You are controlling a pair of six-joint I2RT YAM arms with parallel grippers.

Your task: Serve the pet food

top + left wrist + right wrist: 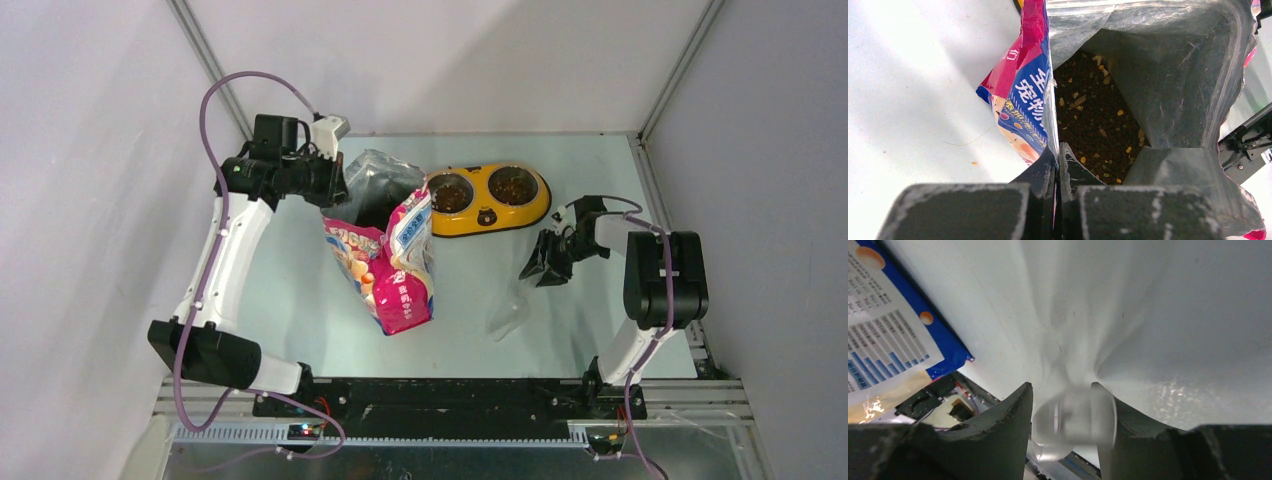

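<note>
The pink-and-blue cat food bag [392, 272] stands open at mid-table, its silver lining showing. My left gripper [335, 188] is shut on the bag's rim; in the left wrist view the gripper [1058, 148] pinches the bag's edge [1024, 85], with brown kibble [1093, 125] inside. My right gripper [546, 264] is open around the handle of the clear plastic scoop [510, 310], right of the bag and low over the table. In the right wrist view the gripper [1061, 388] stands open around the blurred scoop handle [1075, 417]. The scoop looks empty.
The yellow double bowl [545, 203] sits behind the scoop, both steel cups holding kibble. The bag's back panel [883, 340] shows at the left of the right wrist view. Enclosure walls stand close on all sides. One stray pellet [973, 163] lies left of the bag.
</note>
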